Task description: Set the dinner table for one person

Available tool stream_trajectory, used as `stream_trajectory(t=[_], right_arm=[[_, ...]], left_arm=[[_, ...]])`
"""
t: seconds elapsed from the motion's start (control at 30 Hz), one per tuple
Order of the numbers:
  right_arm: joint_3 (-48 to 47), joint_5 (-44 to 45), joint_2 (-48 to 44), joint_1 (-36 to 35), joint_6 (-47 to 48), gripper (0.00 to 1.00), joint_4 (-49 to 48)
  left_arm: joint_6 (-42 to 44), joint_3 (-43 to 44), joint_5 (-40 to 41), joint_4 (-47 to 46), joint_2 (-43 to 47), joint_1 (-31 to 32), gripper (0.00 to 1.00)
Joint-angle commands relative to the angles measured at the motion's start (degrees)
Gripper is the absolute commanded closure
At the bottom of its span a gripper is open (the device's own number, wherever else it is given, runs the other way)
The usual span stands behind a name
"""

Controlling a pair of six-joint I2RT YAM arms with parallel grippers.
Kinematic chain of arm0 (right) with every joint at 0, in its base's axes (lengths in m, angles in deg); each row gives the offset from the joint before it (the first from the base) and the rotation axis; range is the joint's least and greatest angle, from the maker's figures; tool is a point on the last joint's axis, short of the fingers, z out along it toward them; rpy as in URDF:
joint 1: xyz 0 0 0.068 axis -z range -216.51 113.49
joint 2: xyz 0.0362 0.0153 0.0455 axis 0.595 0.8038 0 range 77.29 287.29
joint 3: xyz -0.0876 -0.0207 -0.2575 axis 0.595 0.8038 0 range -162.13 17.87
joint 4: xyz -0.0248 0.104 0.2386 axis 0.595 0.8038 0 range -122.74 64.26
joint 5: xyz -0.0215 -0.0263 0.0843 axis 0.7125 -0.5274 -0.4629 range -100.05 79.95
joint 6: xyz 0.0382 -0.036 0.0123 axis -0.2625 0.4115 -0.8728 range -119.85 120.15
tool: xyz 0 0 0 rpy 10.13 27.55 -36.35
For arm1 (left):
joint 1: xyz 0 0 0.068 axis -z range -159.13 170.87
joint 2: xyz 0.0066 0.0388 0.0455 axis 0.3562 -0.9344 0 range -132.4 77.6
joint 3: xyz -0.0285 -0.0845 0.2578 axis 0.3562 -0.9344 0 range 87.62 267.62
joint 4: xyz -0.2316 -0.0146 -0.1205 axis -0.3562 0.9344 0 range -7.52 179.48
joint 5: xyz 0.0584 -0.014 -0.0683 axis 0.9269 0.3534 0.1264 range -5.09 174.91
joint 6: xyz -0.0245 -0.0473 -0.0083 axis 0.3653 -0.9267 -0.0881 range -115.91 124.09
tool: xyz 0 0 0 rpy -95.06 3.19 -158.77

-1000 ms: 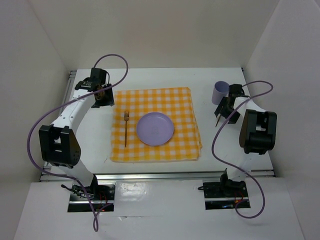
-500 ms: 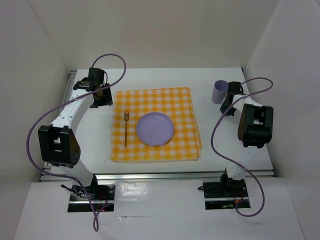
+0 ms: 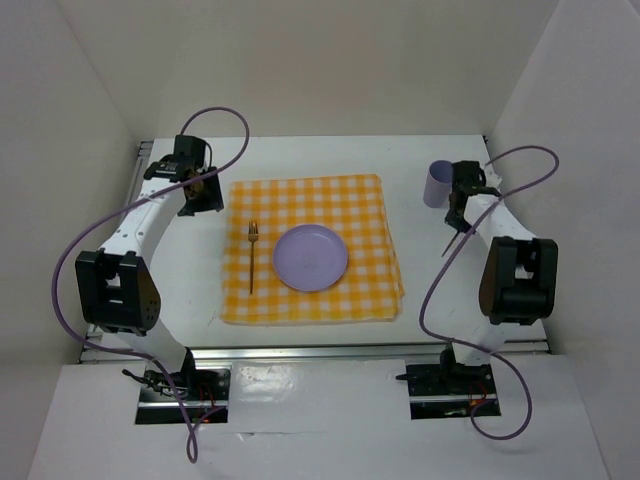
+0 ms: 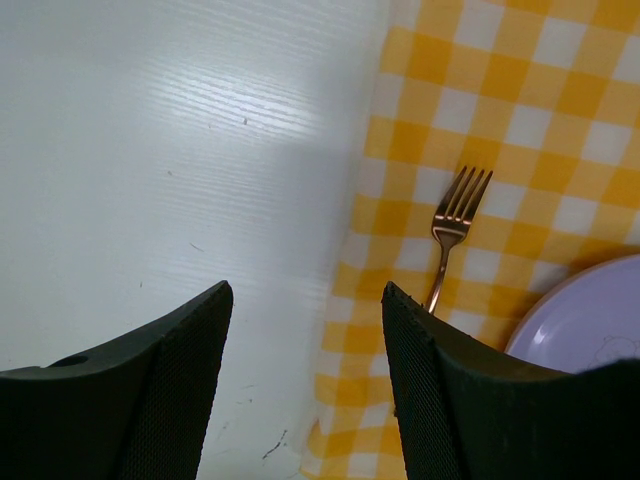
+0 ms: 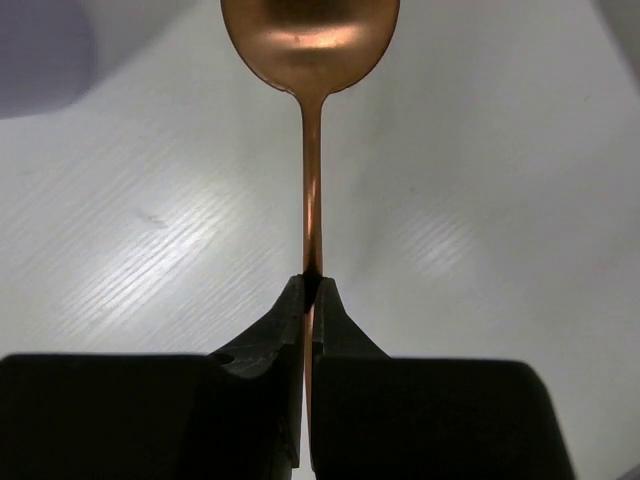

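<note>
**Spoon pinched at the right of a part-laid place setting**

The white tabletop (image 3: pixel 300 155) fills the walled bay, with a metal rail (image 3: pixel 320 352) along its near edge just ahead of the arm bases. A yellow-and-white checked cloth (image 3: pixel 300 200) lies flat at its middle, squared to its edges, with bare white surface on every side. The left arm reaches up along the cloth's left side and the right arm along its right side.

A round lilac plate (image 3: pixel 310 257) sits at the centre of the cloth. A lilac cup (image 3: pixel 438 183) stands upright on the bare tabletop off the cloth's far right corner, well apart from the plate.

The left end effector (image 4: pixel 305 300) hovers over bare tabletop just beside the cloth's far left corner. Its jaws stand wide apart and frame the cloth's edge in the wrist view. The right end effector (image 5: pixel 311 290) is just beside the cup, on the cup's right, with its jaws pinched tight on a thin handle.

A copper-coloured fork (image 3: pixel 252 255) lies on the cloth just left of the plate and apart from it, tines towards the far side, in line with the cloth's left edge.

The copper-coloured spoon (image 5: pixel 311 130) is the thing held. Its handle is clamped between the right fingertips and its bowl juts out beyond them over bare tabletop. From overhead it shows as a thin line slanting towards the cloth's right edge and stopping short of it. Whether its tip touches the surface cannot be told.
</note>
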Motion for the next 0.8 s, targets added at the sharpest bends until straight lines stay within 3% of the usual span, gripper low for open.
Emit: stream_trajectory(t=[0.0, 0.17, 0.3, 0.4, 0.77], right_arm=[[-6.8, 10.3, -7.2, -6.9, 2.5, 1.00, 2.1], [-12.7, 15.6, -8.3, -18.4, 3.7, 1.00, 7.0], [-10.3, 8.2, -9.9, -32.6, 6.5, 1.00, 1.9], [-5.2, 5.0, -8.3, -38.3, 8.9, 1.00, -0.8], [-1.0, -0.6, 0.0, -42.1, -1.9, 1.00, -0.5]], left_arm=[[1.0, 0.0, -0.4, -0.8, 1.4, -1.0, 0.31], [1.5, -0.5, -1.0, -0.8, 1.9, -2.0, 0.31], [1.5, -1.6, -1.0, -1.3, 3.5, -2.1, 0.31], [1.5, -1.6, -1.0, -1.3, 4.1, -2.6, 0.31], [2.1, -2.6, -1.0, -1.9, 4.1, -2.6, 0.31]])
